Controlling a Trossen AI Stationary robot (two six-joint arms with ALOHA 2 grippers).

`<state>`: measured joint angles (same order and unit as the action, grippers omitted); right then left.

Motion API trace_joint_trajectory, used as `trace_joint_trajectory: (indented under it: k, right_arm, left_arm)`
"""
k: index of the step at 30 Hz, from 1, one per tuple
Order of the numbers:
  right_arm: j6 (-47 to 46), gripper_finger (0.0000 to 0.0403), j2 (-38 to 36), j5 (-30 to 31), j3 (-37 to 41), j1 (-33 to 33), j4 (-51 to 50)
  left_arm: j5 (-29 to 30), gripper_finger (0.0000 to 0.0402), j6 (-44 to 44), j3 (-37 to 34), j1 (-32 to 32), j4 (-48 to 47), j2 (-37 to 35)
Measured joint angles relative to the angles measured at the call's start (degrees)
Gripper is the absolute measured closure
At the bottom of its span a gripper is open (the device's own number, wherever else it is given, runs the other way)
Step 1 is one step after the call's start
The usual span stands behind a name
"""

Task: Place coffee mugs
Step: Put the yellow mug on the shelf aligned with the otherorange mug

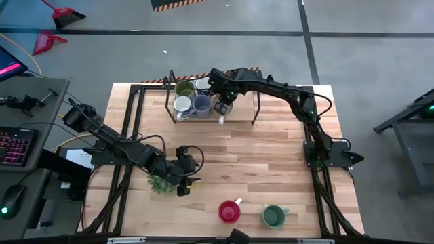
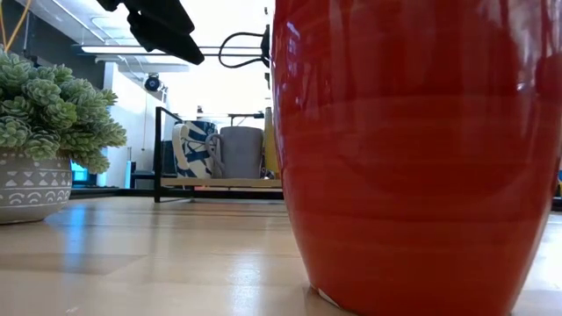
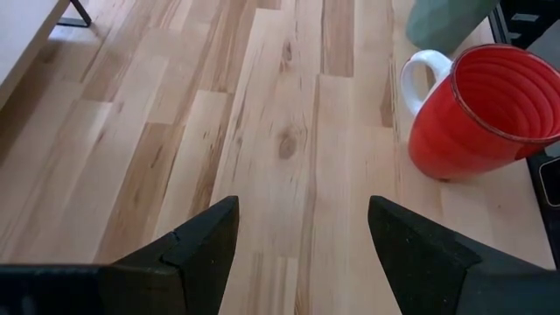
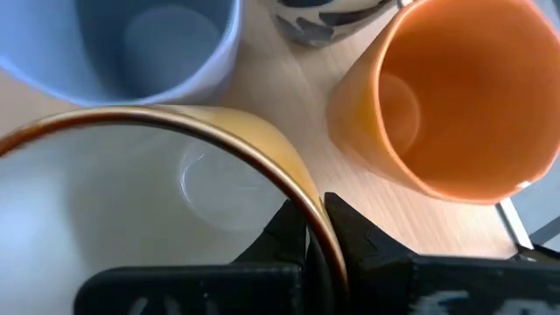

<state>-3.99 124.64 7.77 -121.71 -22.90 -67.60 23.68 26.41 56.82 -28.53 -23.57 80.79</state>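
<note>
My right gripper [image 1: 222, 105] reaches over the black rack [image 1: 256, 108] at the table's far side and is shut on a white, gold-rimmed mug [image 4: 149, 210]. Beside it on the rack's wooden shelf stand an orange mug [image 4: 455, 96], a blue mug [image 4: 140, 44] and a patterned mug [image 4: 324, 17]. An olive green mug [image 1: 184, 88] and a white mug [image 1: 182, 104] stand at the rack's left end. My left gripper [image 1: 184, 177] hangs open over bare wood, left of the red mug [image 3: 490, 109]. A dark green mug [image 1: 274, 216] stands next to the red mug near the near edge. My right gripper [image 4: 315, 219] holds the white mug by its gold rim [image 4: 297, 188], one finger [image 4: 284, 232] inside the mug and the other finger [image 4: 359, 232] outside. The fingers come from above, pointing down. The mug is upright; whether its base rests on the shelf, I cannot tell.
A bushy plant in a patterned pot [image 1: 159, 181] stands just left of my left gripper. The middle of the table [image 1: 258, 163] between the rack and the two near mugs is bare wood. The red mug [image 2: 413, 158] fills much of the low view.
</note>
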Motion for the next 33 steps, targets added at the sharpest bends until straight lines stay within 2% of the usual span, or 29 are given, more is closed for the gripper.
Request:
trace_joint_trajectory:
  k: [19,33]
  right_arm:
    - [0.0,0.0403,0.2,1.3,2.5,0.0,2.1]
    - [1.3,0.0394,0.2,0.1,2.6,-0.3,2.1]
  left_arm:
    - [0.1,0.0158,0.0,0.0,0.0,1.4,0.0]
    - [0.1,0.0158,0.0,0.0,0.0,1.3,0.0]
